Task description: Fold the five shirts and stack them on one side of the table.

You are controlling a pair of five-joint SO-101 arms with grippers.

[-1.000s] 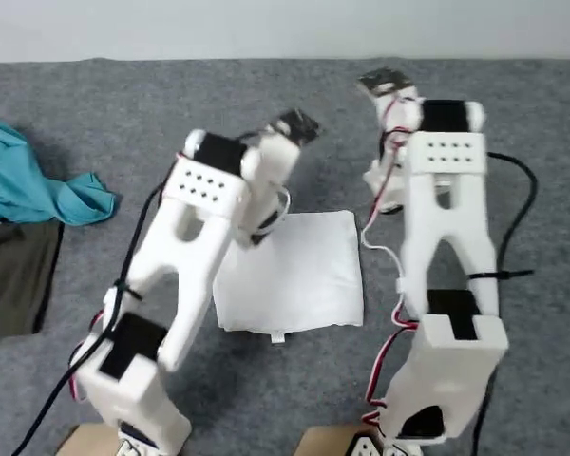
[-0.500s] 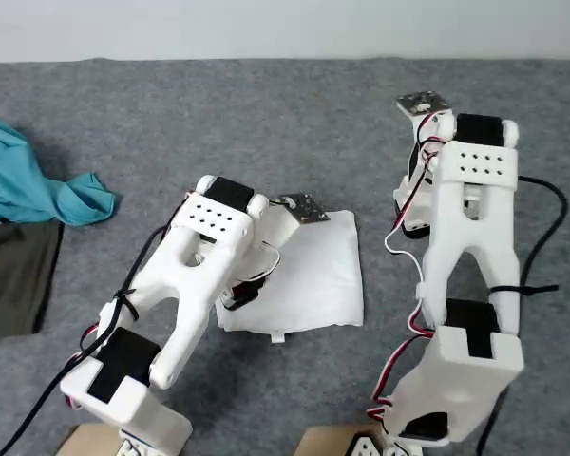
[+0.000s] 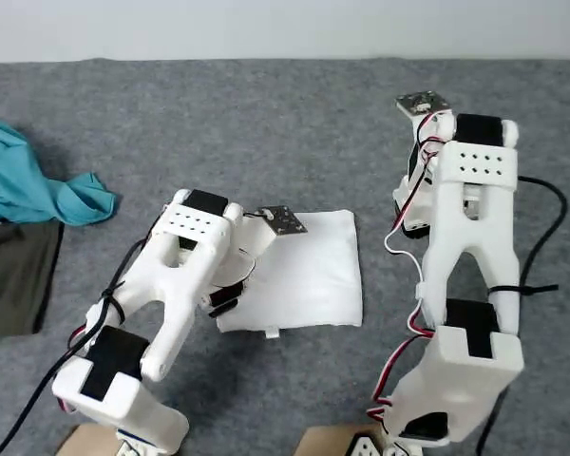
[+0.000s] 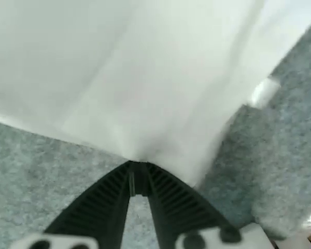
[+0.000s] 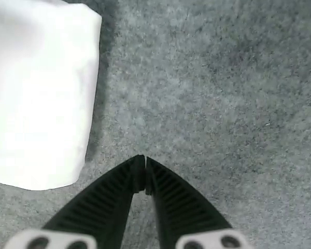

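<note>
Centrally, observed a white shirt (image 3: pixel 309 271) folded into a neat rectangle, lying flat on the grey tabletop (image 3: pixel 294 123) between the two arms. Noted a small tag (image 3: pixel 276 335) poking out from its near edge. Found the left end effector (image 4: pixel 139 167) low at the shirt's left side, jaws pressed together, tips meeting right at the cloth's edge; could not tell whether any fabric was pinched between them. Found the right end effector (image 5: pixel 145 165) just beside the shirt's right edge, apart from it, jaws likewise brought together on nothing, tips over bare grey surface. Recorded a crumpled teal shirt (image 3: pixel 28 185) at the far left edge of the tabletop, well apart from the white one. Recorded a dark shirt (image 3: pixel 14 275) directly next to the teal one on its near side, touching it, laid flat.
</note>
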